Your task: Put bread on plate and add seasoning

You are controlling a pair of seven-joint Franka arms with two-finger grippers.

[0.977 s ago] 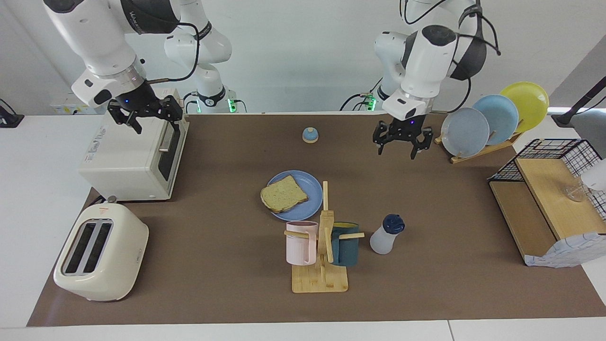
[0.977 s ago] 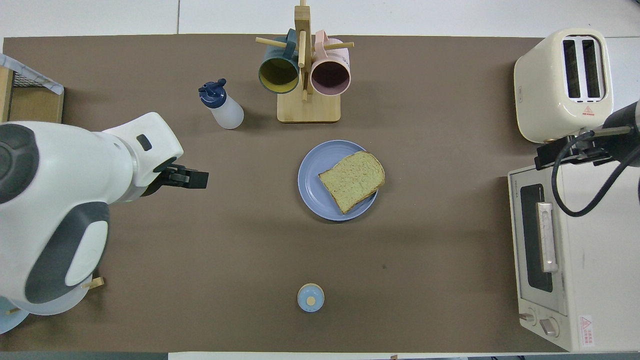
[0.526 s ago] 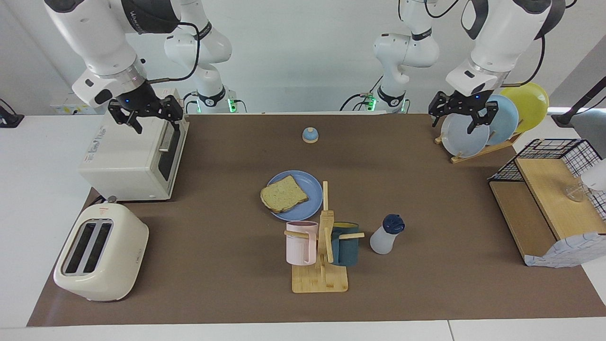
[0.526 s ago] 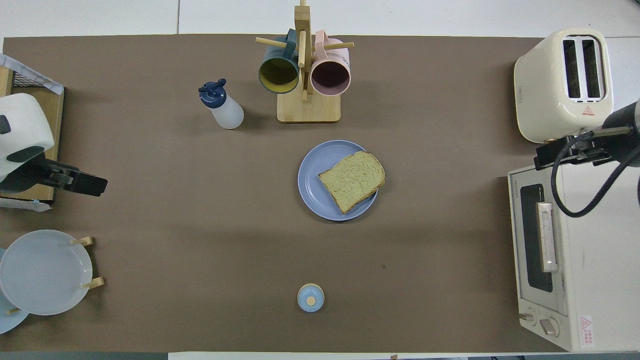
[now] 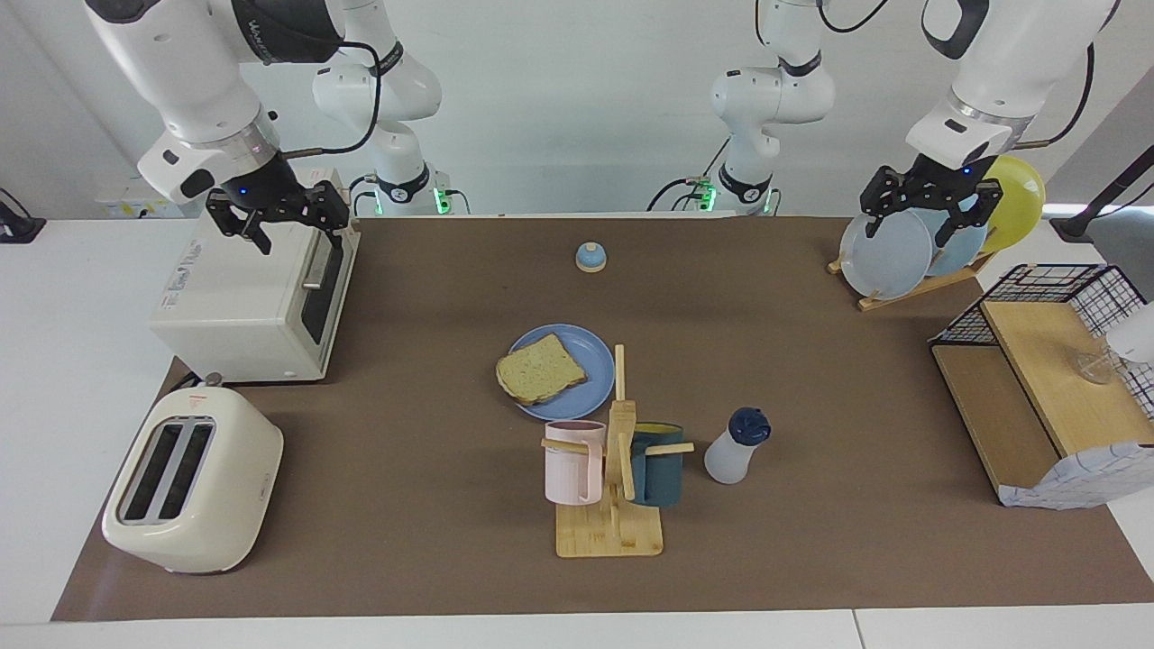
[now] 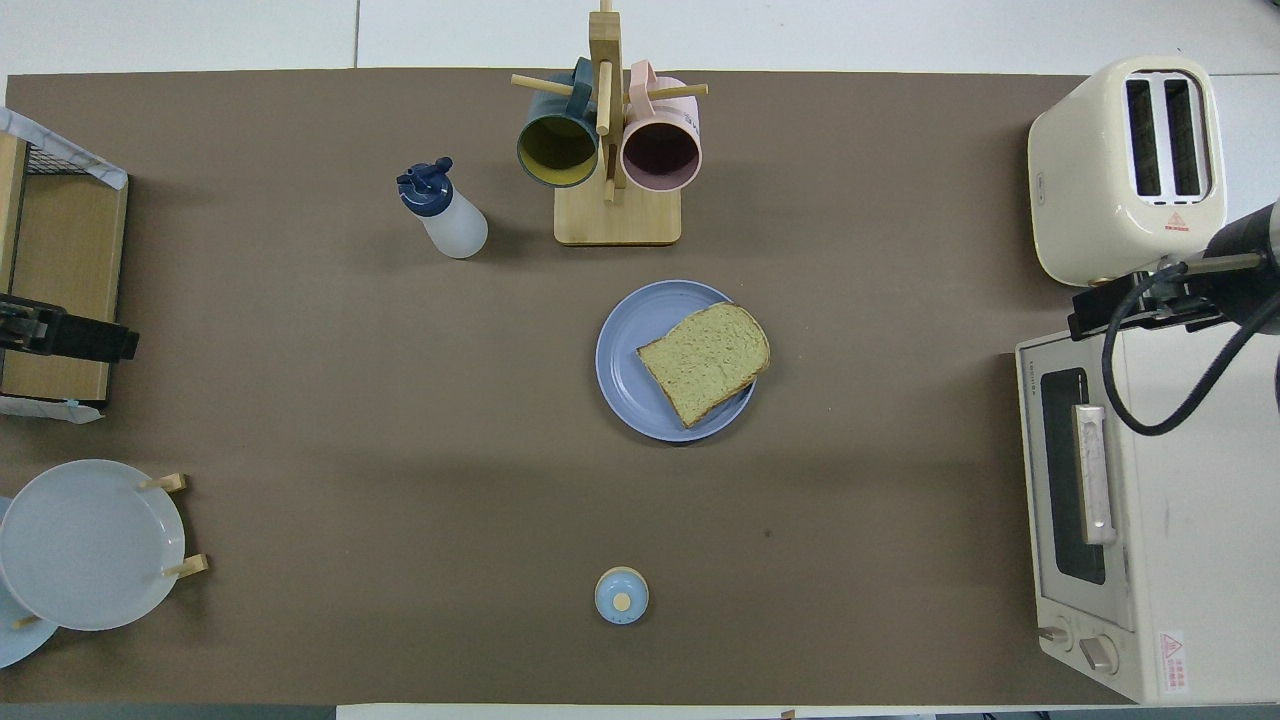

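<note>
You have the round, flat periwinkle-blue plate at the centre of the frame, and it holds one thing: the square slice of pale tan bread with a brown crust. The bread lies flat, turned cornerwise on the plate, with one crust edge reaching just past the rim on the side toward the right arm's end of the table.

Low in the facing view, the wooden mug tree carries a pink mug and a dark teal mug, both hung on their sides; in the overhead view their mouths look empty.

Beside the teal mug, the small translucent white seasoning bottle with the navy cap stands on the brown mat, its long axis leaning, cap tipped toward the upper right of the facing view. What is inside it you probably cannot judge from here.

At upper right, a wooden rack holds grey-blue, light-blue and yellow plates on edge.

Your left gripper hangs beside that rack, fingers spread and holding nothing. Your right gripper hangs over the white toaster oven at upper left, likewise spread and empty.
</note>
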